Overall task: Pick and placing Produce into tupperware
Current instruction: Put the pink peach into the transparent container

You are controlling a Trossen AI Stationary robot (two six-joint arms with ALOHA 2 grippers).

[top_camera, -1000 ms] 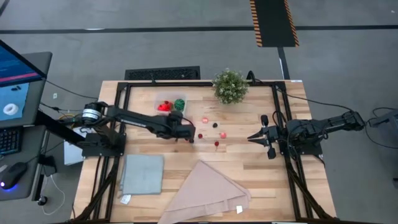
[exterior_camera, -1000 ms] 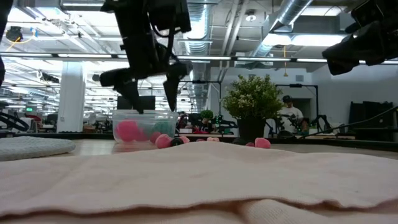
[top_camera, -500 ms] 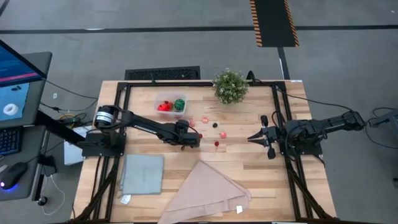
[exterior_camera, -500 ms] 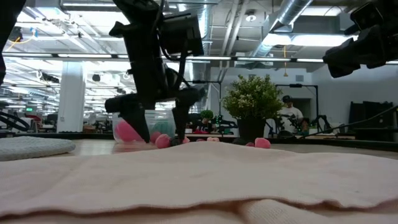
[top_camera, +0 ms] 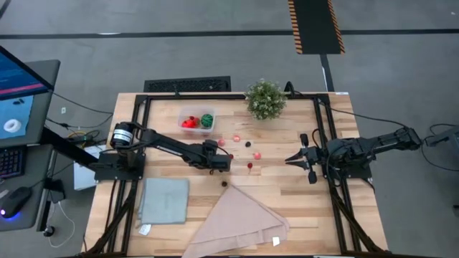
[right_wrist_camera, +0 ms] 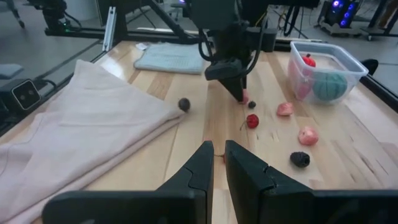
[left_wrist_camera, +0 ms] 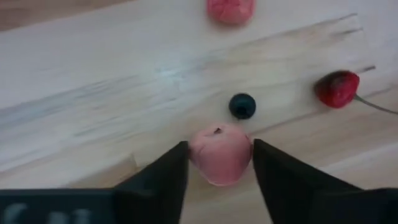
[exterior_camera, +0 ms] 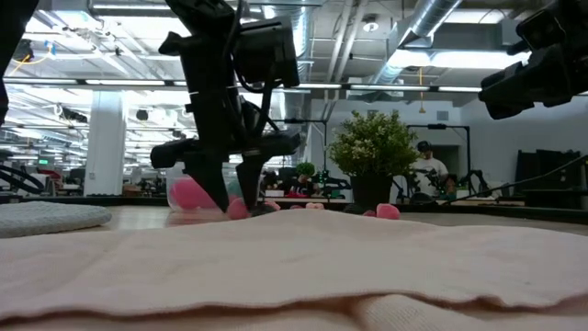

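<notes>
My left pincer (left_wrist_camera: 217,163) had dropped and narrowed onto a pink fruit (left_wrist_camera: 220,154); at least three pieces sat in the tupperware (top_camera: 196,120), several more waited.

We see light wooden slatted desk (top_camera: 287,193). Bushy green potted plant (top_camera: 265,99) at far edge. Flat grey-blue square cloth (top_camera: 163,201) at near left. Large pale pink cloth (top_camera: 240,222), folded to point, just beside it. Monitor (top_camera: 18,93) well off left.

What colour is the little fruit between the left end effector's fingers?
Pink, clearest in the left wrist view: the toy fruit.
</notes>
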